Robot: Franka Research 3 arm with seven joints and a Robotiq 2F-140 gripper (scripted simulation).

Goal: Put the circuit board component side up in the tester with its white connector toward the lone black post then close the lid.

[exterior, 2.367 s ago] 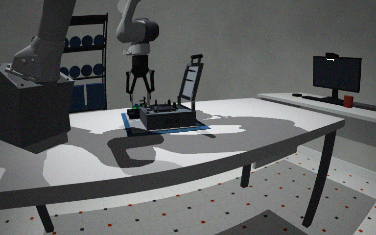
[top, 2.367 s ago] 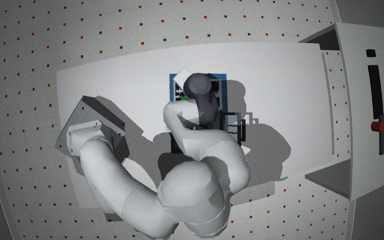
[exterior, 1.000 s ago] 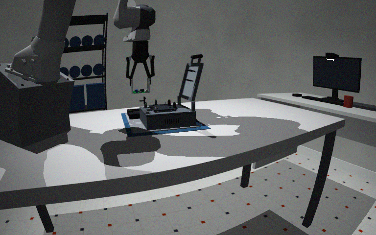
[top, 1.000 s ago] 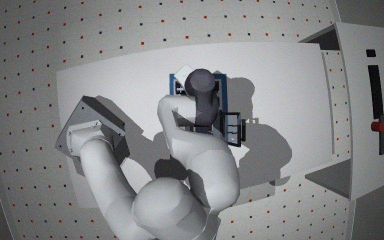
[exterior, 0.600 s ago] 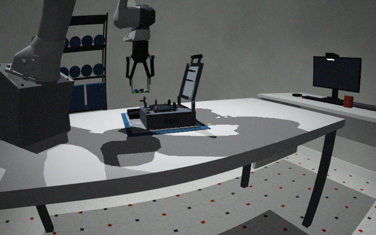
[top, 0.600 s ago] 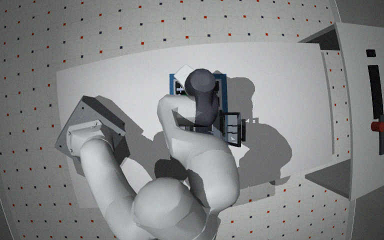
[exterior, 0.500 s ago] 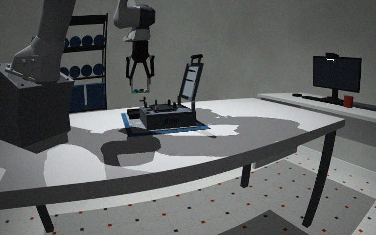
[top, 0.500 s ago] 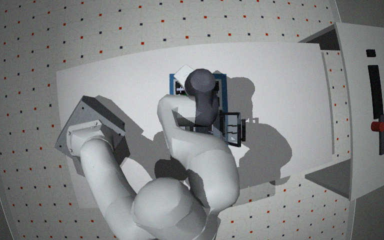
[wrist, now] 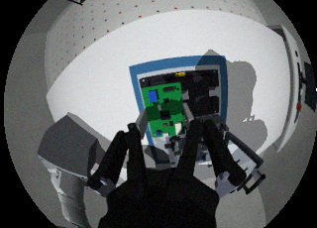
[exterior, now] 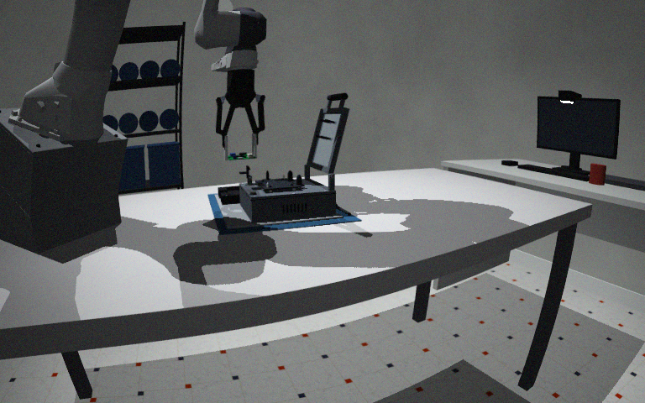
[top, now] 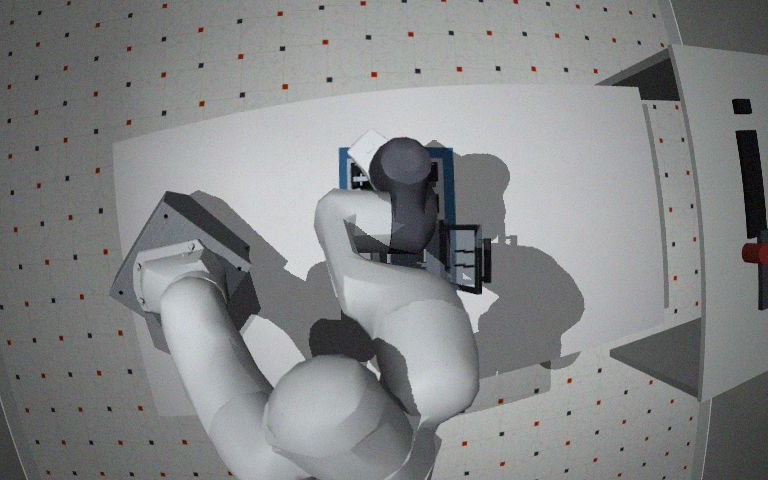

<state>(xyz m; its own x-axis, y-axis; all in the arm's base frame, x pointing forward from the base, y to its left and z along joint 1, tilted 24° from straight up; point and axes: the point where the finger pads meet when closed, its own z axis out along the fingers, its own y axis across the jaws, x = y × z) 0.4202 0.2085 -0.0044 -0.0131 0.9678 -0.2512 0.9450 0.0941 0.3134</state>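
Exterior view: white table [top: 555, 178] [exterior: 416, 191] [wrist: 99, 69], speckled floor [top: 37, 178] [exterior: 331, 369] [wrist: 114, 25], grey wall [exterior: 416, 75] behind

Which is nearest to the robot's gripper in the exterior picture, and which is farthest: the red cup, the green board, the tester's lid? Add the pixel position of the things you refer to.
1. Green board [exterior: 241, 156] [wrist: 159, 100]: between the gripper's [exterior: 240, 144] [wrist: 165, 114] fingers.
2. Tester's lid [exterior: 327, 142]: standing open, in the middle of the picture.
3. Red cup [exterior: 597, 174]: far right, on another table.

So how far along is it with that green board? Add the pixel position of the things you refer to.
Already out of the black tray [wrist: 198, 73], the green circuit board [exterior: 241, 157] [wrist: 163, 101] hangs level between the black gripper's fingers [exterior: 240, 149]. Still left: seating it in the dark grey tester box [exterior: 291, 206], then closing the raised, framed lid [top: 465, 258] [exterior: 327, 142].
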